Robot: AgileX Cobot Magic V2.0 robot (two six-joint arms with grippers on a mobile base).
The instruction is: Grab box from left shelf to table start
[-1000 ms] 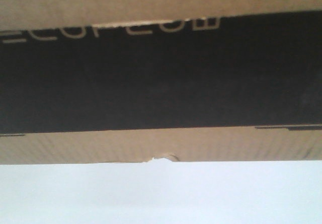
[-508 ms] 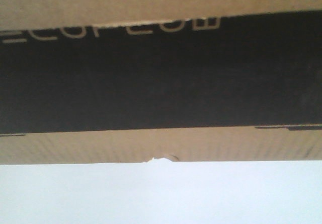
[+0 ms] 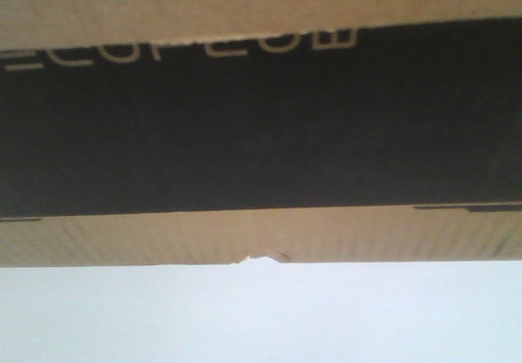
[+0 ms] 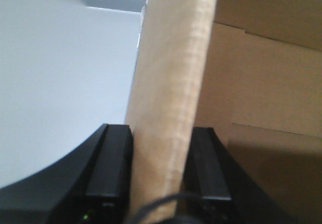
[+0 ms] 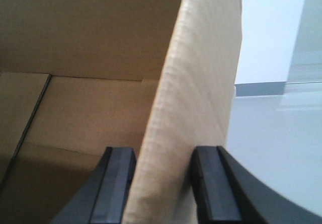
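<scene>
Front-facing view: the box (image 3: 261,118) fills the upper frame close to the lens, its long axis running side to side. A black panel with pale lettering crosses it and a nick (image 3: 261,258) marks its lower edge. Below is only a blank pale field, so whether the box hangs or rests cannot be told.

Left wrist view: the left gripper (image 4: 158,133) is closed on an upright cardboard wall (image 4: 171,68), with the brown interior to its right.

Right wrist view: the right gripper (image 5: 165,156) clamps what looks like the opposite wall (image 5: 196,83), with the interior to its left.

The box thus spans between the arms, neither nearer, and any carry likely needs both travelling together. Only the wrist views show the grips.
</scene>
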